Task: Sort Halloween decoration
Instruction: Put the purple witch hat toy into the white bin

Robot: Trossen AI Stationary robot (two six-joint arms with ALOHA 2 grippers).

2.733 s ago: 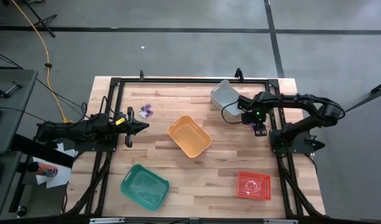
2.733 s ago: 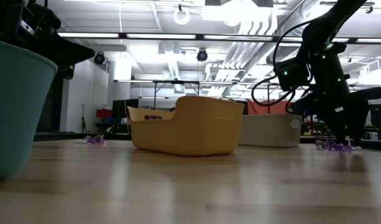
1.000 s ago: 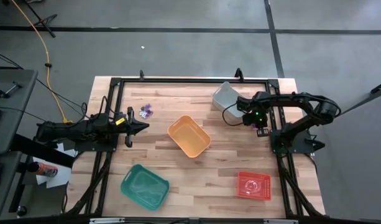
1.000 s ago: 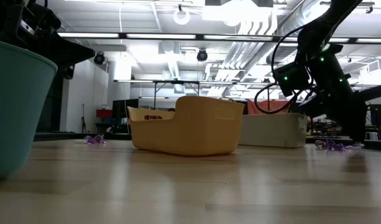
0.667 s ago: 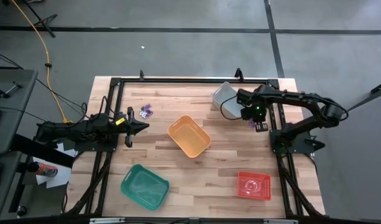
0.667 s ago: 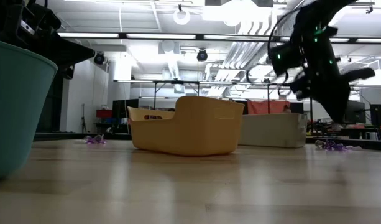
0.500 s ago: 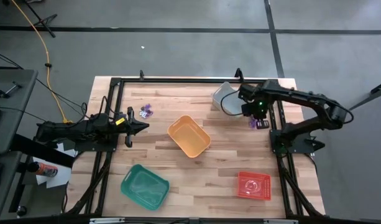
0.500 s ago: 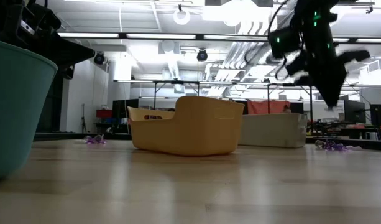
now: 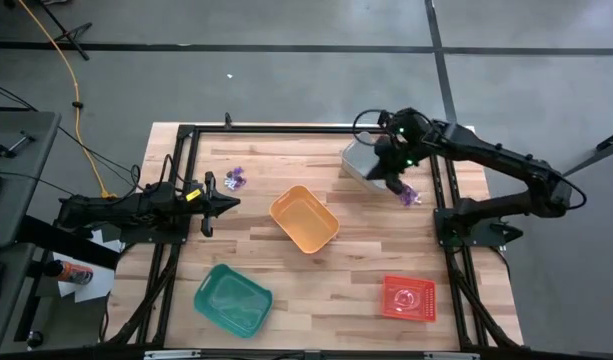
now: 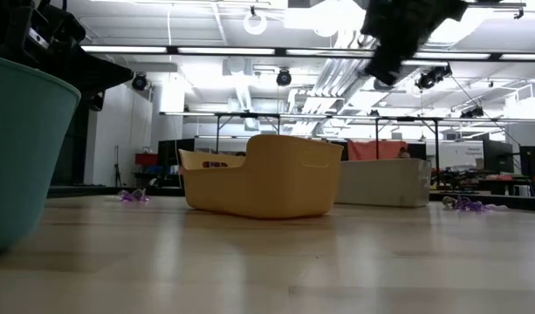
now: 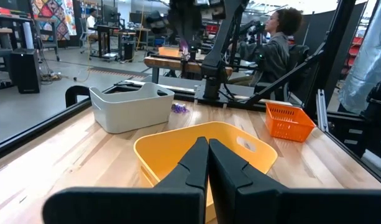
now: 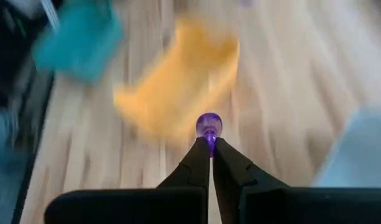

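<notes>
My right gripper (image 12: 210, 143) is shut on a small purple trinket (image 12: 209, 123) of the Halloween decoration. It hangs high above the table by the grey bin (image 9: 360, 157), slanting down toward the orange bin (image 9: 304, 220). A little heap of purple trinkets (image 9: 411, 195) lies on the boards just right of the grey bin, and another (image 9: 236, 177) lies at the far left. My left gripper (image 9: 226, 203) waits shut and level at the table's left side, touching nothing. My right gripper pinches the purple trinket's lower end (image 12: 209, 135) between its two fingertips. The rounded purple top sticks out past the tips. The fingers slant down from the table's right side. The trinket is lifted clear of the table.
A green bin (image 9: 232, 298) stands at the near left and a red bin (image 9: 408, 298) at the near right. The orange bin sits mid-table with nothing inside. A black frame rail (image 9: 306, 128) runs round the boards. A person (image 11: 278, 46) sits beyond the table.
My right gripper has risen from low beside the purple heap at the table's right. It has swung toward the far edge and the grey bin, tipping from pointing down to a forward slant. It has closed, and a purple trinket now shows between its tips.
</notes>
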